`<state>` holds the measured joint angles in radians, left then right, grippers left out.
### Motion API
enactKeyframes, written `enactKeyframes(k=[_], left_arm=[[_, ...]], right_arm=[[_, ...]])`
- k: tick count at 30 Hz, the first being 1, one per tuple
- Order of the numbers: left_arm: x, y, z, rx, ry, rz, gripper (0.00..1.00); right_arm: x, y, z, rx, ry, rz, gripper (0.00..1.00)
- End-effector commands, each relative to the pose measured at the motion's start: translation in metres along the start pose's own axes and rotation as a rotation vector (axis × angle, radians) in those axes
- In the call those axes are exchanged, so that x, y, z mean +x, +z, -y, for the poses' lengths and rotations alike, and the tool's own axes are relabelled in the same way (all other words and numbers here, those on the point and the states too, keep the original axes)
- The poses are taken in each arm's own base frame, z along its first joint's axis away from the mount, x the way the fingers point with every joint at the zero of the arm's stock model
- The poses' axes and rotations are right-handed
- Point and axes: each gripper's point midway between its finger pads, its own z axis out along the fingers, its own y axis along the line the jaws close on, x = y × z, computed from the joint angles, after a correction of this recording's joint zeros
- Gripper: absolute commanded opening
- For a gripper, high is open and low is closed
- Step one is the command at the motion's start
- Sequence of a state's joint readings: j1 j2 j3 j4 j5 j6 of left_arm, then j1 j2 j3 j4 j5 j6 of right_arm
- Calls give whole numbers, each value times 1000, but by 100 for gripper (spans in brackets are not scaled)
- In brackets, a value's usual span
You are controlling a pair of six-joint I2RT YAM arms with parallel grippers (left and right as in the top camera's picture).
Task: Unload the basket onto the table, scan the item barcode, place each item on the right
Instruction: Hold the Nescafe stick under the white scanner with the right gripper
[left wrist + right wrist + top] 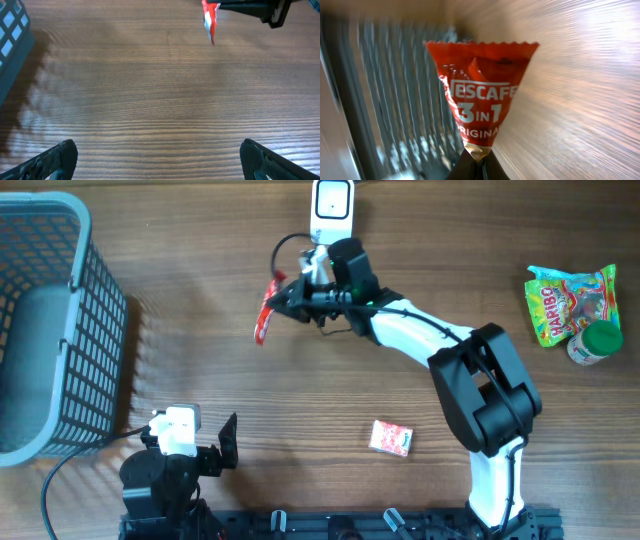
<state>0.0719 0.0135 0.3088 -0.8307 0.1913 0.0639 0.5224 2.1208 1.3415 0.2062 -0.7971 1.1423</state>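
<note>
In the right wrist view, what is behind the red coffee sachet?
Blurred mesh basket at image left, wooden table at image right. The sachet, pinched by the right gripper, covers where they meet.

Bright, even light from above. The basket (60, 330) casts a soft grid shadow rightward on the table (450, 240). Left wrist view is sharp, with pale glare at the lower right. Right wrist view is motion-blurred behind the sachet (480, 100), its print readable, with glare upper right.

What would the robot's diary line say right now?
right gripper: shut on red Nescafe coffee sachet | left gripper: open, empty, over wooden table
</note>
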Motion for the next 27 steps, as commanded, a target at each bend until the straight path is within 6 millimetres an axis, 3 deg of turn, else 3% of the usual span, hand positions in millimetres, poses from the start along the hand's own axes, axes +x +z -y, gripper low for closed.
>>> enactKeyframes(k=[1, 9, 11, 14, 17, 20, 27], left_arm=[[1, 1, 0, 2, 14, 4, 100], [1, 1, 0, 2, 14, 4, 100], [1, 1, 0, 2, 14, 4, 100], [1, 1, 0, 2, 14, 3, 100], [1, 1, 0, 2, 14, 4, 100], [1, 1, 0, 2, 14, 4, 100], [1, 1, 0, 2, 14, 4, 100]], right_arm=[[-36, -5, -6, 4, 142, 201, 4], [-96, -33, -12, 66, 219, 475, 5], [-116, -45, -21, 107, 232, 562, 4], [-145, -65, -53, 101, 215, 690, 5], [-167, -73, -70, 38, 259, 746, 5], [-190, -70, -59, 1, 348, 768, 5], [-207, -41, -19, -2, 471, 744, 5]])
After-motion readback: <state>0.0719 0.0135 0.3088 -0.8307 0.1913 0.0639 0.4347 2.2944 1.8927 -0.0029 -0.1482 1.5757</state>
